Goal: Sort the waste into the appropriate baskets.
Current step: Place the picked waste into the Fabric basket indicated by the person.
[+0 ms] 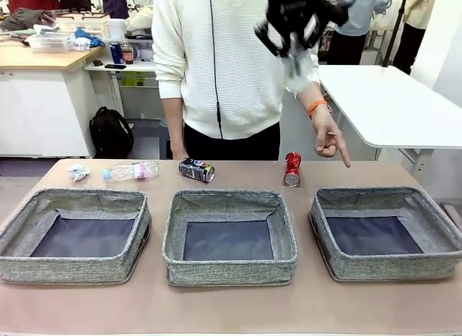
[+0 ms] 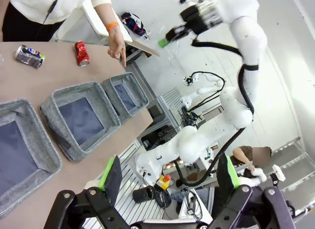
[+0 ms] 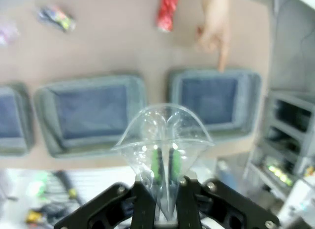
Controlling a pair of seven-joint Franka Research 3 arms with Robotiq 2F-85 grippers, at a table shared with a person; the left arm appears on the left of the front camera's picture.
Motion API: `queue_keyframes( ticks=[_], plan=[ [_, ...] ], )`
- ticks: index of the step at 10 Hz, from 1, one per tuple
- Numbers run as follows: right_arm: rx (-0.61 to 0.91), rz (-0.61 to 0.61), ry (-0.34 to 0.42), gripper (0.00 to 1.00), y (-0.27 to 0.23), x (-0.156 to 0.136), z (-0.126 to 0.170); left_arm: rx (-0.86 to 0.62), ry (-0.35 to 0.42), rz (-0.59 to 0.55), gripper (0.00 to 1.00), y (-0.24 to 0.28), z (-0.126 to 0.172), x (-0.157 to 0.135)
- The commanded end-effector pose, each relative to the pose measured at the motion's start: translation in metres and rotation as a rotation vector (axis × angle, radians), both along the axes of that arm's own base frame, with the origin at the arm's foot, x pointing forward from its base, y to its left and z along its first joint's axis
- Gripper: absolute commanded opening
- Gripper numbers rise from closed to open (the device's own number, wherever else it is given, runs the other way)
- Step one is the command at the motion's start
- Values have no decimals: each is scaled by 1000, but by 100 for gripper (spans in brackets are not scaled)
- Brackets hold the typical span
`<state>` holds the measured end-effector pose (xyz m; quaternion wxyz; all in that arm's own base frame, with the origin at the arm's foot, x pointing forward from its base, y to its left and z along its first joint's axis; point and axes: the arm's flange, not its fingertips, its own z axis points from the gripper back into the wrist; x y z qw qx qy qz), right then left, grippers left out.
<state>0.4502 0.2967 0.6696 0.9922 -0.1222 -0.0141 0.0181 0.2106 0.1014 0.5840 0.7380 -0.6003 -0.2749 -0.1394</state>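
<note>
Seen across the brown table [image 1: 231,307], a person in a white ribbed sweater [image 1: 216,54] is standing at twelve o'clock. At ten o'clock, a black backpack [image 1: 110,131] is resting on the floor beside a cluttered wooden counter [image 1: 43,58]. At two o'clock, a white table [image 1: 390,105] is standing.

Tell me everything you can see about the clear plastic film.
The film is thin, clear, glossy plastic, creased and flared out into a fan with a curled rim. Its narrow end is pinched in the shut right claw, whose green pads show through it. It is held high above the table and touches nothing but the claw.
</note>
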Motion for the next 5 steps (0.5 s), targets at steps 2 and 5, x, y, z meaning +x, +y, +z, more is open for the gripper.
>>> queue_keyframes(
  ticks=[2, 5],
  plan=[
    [-403, 140, 286, 8, -23, -31, -43, -12, -29, -9, 100, -1, 3, 1],
    [-223, 44, 234, 8, -23, -18, -51, -12, -29, -9, 100, -1, 3, 1]
  ],
)
